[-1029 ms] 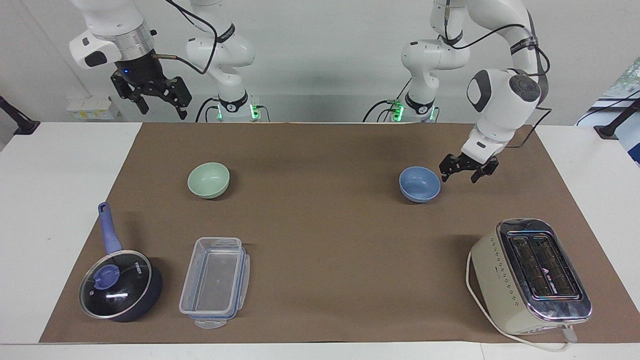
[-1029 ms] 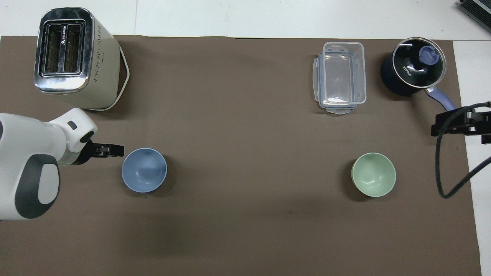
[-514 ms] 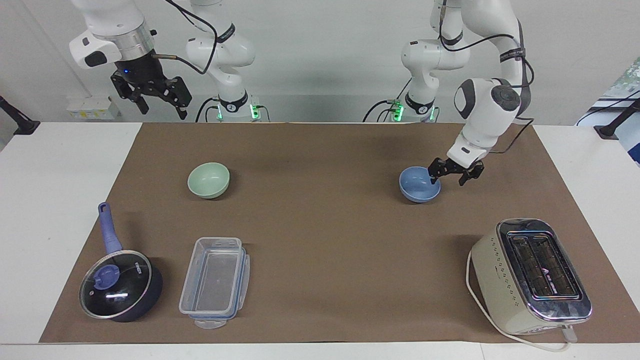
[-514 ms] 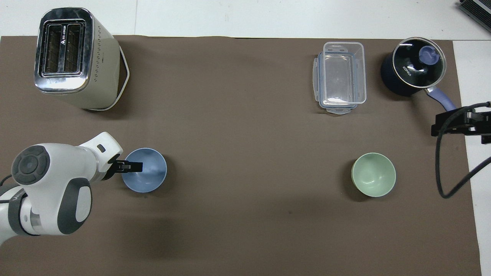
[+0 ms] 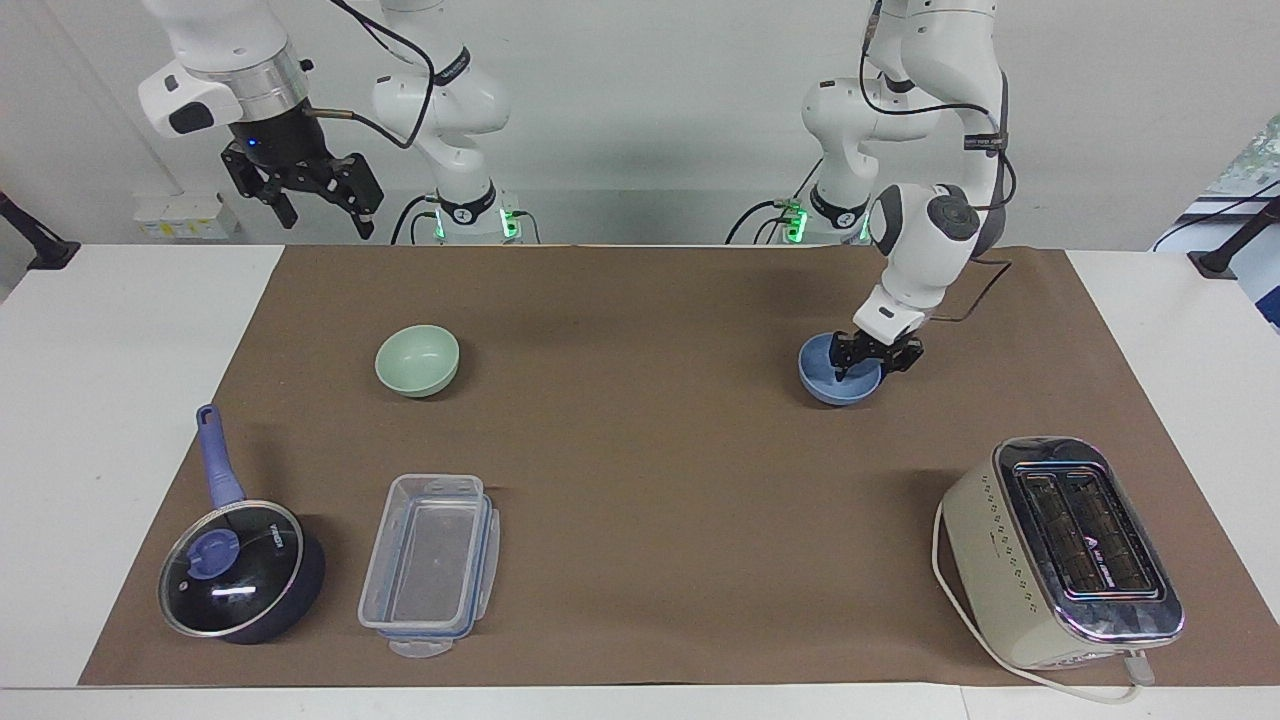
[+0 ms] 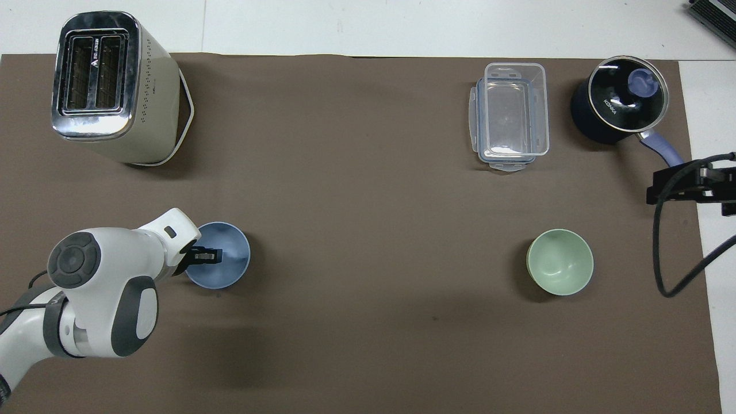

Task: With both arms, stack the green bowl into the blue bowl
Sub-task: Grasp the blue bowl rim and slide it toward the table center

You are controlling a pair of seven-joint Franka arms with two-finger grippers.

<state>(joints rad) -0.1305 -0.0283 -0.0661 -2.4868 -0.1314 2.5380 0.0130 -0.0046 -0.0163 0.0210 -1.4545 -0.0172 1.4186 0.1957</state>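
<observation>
The blue bowl (image 5: pixel 835 380) (image 6: pixel 227 264) stands on the brown mat toward the left arm's end of the table. My left gripper (image 5: pixel 865 365) (image 6: pixel 207 255) is down at the bowl's rim on the side toward that table end. It is open, with one finger inside the bowl and the other outside. The green bowl (image 5: pixel 417 360) (image 6: pixel 560 262) sits upright toward the right arm's end, with nothing touching it. My right gripper (image 5: pixel 320 205) (image 6: pixel 678 187) waits raised and open, over the mat's edge at that end.
A cream toaster (image 5: pixel 1065 550) (image 6: pixel 109 86) stands farther from the robots than the blue bowl. A clear plastic container (image 5: pixel 430 565) (image 6: pixel 510 115) and a dark lidded saucepan (image 5: pixel 240 570) (image 6: pixel 618 106) with a blue handle lie farther out than the green bowl.
My left gripper swung in from beside the blue bowl and came down over its rim, its fingers drawing closer together. The right arm and both bowls stayed put.
</observation>
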